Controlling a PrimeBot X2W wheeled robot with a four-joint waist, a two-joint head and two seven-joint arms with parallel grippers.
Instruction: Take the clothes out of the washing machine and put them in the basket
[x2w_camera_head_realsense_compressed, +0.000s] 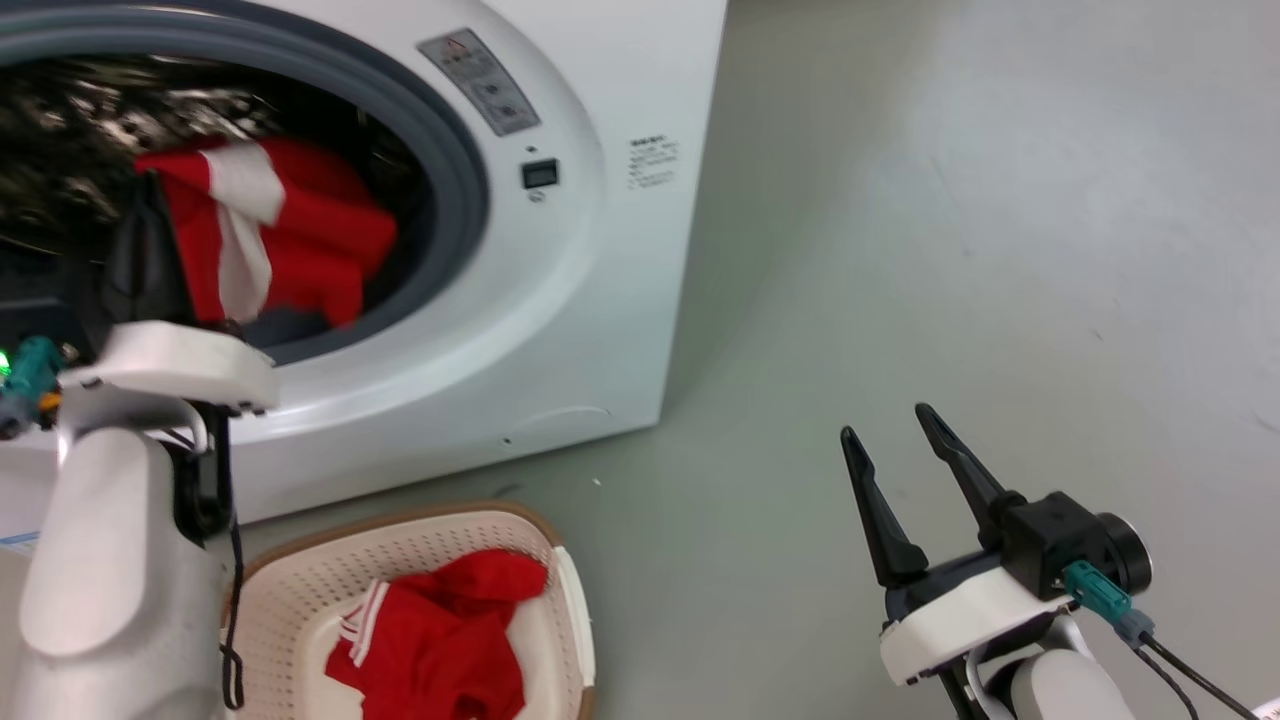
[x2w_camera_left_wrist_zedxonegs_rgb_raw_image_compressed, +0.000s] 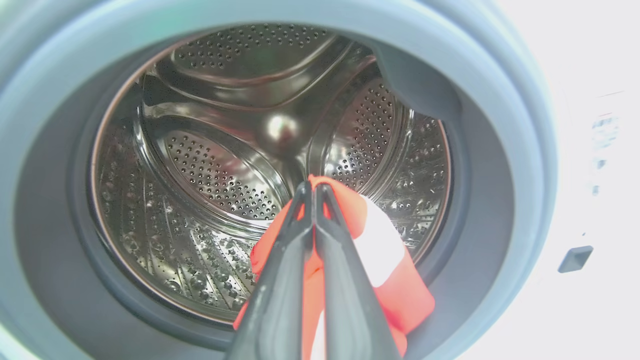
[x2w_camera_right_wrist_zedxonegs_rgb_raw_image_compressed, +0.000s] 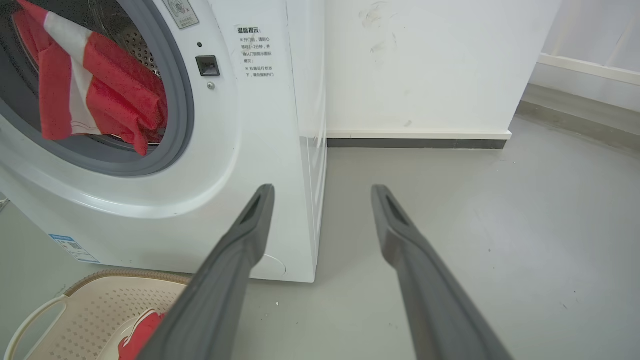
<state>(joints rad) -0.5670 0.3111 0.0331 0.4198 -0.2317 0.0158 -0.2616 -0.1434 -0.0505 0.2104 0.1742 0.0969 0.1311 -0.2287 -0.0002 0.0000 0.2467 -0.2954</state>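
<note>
The left gripper (x2w_camera_left_wrist_zedxonegs_rgb_raw_image_compressed: 313, 187) is up at the mouth of the washing machine (x2w_camera_head_realsense_compressed: 570, 300), its two dark fingers pinched together on a red garment with a white stripe (x2w_camera_head_realsense_compressed: 300, 240). The cloth hangs from the pinch with its long side running downward. Its folds spread to the right and its lower corner is down at the grey rubber door seal (x2w_camera_head_realsense_compressed: 455, 180), in front of the dimpled steel drum (x2w_camera_left_wrist_zedxonegs_rgb_raw_image_compressed: 210, 175). A second red garment (x2w_camera_head_realsense_compressed: 440, 640) lies crumpled in the cream basket (x2w_camera_head_realsense_compressed: 330, 575), which sits on the floor just before the machine, below the opening. The right gripper (x2w_camera_head_realsense_compressed: 885, 420) hangs well off to the right over the grey floor (x2w_camera_head_realsense_compressed: 950, 250), fingers spread wide and holding nothing. Past the machine's right side stands a white wall (x2w_camera_right_wrist_zedxonegs_rgb_raw_image_compressed: 425, 60) with a dark skirting strip (x2w_camera_right_wrist_zedxonegs_rgb_raw_image_compressed: 415, 143), and bare floor runs from there toward the basket.
</note>
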